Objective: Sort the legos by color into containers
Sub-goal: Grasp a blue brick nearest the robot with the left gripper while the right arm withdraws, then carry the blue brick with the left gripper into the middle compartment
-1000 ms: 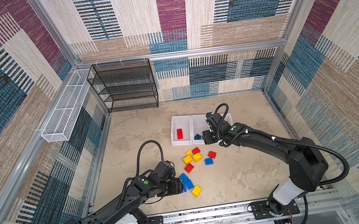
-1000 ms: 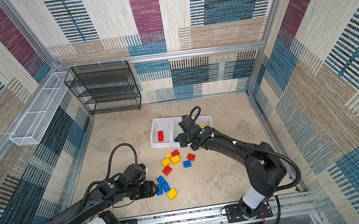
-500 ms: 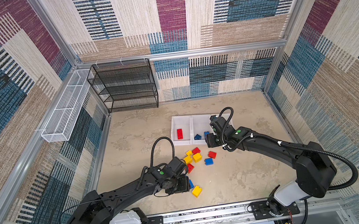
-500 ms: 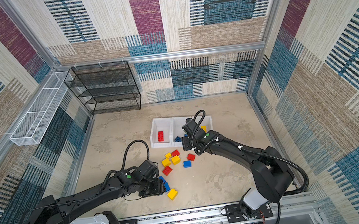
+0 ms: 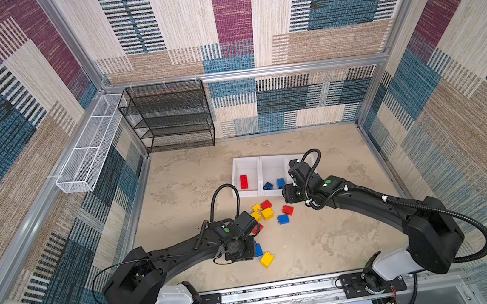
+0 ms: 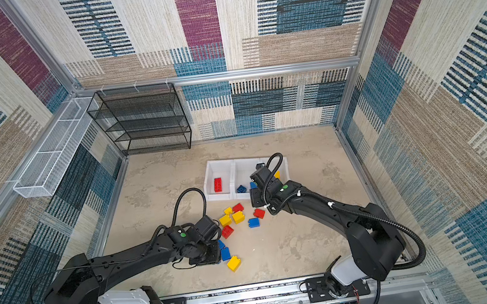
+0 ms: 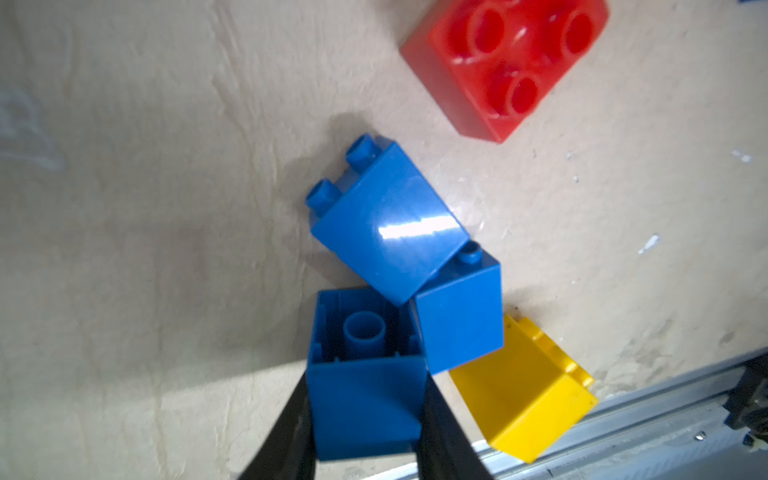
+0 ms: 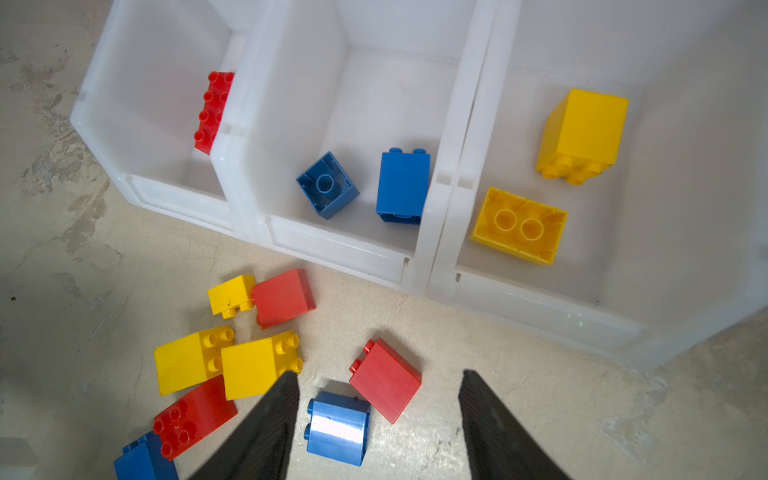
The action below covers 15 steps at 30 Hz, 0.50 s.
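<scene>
My left gripper is shut on a blue lego lying on its side, hollow end showing. Two more blue legos touch it, a yellow one lies close by, and a red one lies farther off. In both top views this gripper is low at the near end of the loose pile. My right gripper hangs open above a red lego and a blue lego, just in front of the containers. The containers hold a red lego, two blue and two yellow.
Loose yellow legos and a red lego lie between the arms. A black mesh rack stands at the back left and a white wire basket hangs on the left wall. A metal rail runs along the front.
The left arm came down a little over the blue legos and its gripper closed on one. The right gripper drew back from the containers toward the loose pile, still open.
</scene>
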### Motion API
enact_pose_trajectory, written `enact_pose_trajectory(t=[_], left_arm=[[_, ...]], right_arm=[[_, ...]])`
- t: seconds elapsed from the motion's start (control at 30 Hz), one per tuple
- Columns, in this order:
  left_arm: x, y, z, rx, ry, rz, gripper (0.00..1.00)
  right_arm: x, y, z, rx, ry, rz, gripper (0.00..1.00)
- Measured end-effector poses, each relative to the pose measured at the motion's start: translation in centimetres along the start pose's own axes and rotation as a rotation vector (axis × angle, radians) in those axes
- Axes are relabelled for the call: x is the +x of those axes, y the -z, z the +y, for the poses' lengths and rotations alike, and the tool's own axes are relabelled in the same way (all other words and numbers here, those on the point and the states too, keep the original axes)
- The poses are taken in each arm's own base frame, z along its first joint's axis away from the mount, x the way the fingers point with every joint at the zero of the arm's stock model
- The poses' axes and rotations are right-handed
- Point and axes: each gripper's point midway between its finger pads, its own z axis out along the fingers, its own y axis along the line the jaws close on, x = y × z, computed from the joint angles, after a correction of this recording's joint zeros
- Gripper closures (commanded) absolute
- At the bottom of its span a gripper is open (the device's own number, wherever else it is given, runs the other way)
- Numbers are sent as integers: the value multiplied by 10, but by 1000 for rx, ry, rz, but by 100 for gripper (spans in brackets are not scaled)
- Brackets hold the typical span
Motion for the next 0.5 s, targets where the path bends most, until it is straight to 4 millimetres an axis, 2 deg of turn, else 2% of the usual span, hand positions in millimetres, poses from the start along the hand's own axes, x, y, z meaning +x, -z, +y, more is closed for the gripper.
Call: enact_pose_trajectory(t=[0.1, 0.23, 0.3, 0.4, 0.5], left_arm=[[-1, 4, 1, -3, -1, -13, 69], [-13, 24, -10, 23, -17, -64, 69], [-28, 39, -23, 48, -41, -110, 69], [-58, 66, -49, 86, -94, -206, 68], [-92, 83, -70, 99, -134, -281, 68]], right_arm=[[-1, 3, 0, -3, -4, -9, 38], [1, 9, -3, -5, -19, -22, 38], [4, 13, -5, -6, -32, -26, 38], [5, 21, -8, -10, -50, -43, 38], [7, 29, -13, -5, -68, -59, 39]])
